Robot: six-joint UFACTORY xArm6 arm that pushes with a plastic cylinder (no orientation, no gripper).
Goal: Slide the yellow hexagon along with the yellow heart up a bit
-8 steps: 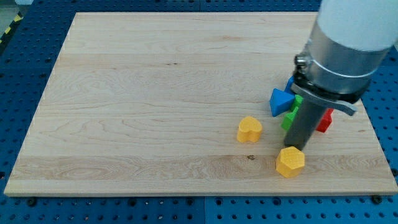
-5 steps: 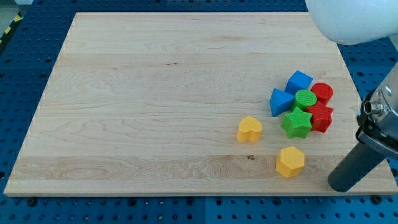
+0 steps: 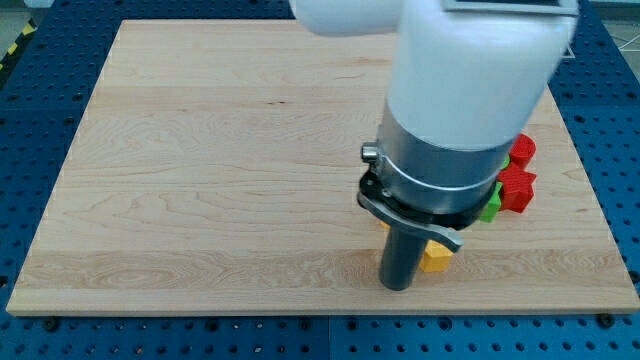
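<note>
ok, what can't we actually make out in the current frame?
Camera view:
- Yellow heart: almost wholly hidden behind the arm.
- Yellow hexagon: a good part shows right of my tip.
- Blue blocks: hidden by the arm.
- Green block: just an edge.
- Red blocks: partly covered.

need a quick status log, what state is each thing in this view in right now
my tip: down on the board, just left of the yellow block
yellow block: partly hidden behind the rod, shape unclear
yellow heart: hidden, not visible
red blocks: partly visible at the view's right, flat on the board
green block: only a sliver showing beside the arm
wooden board: lying flat
</note>
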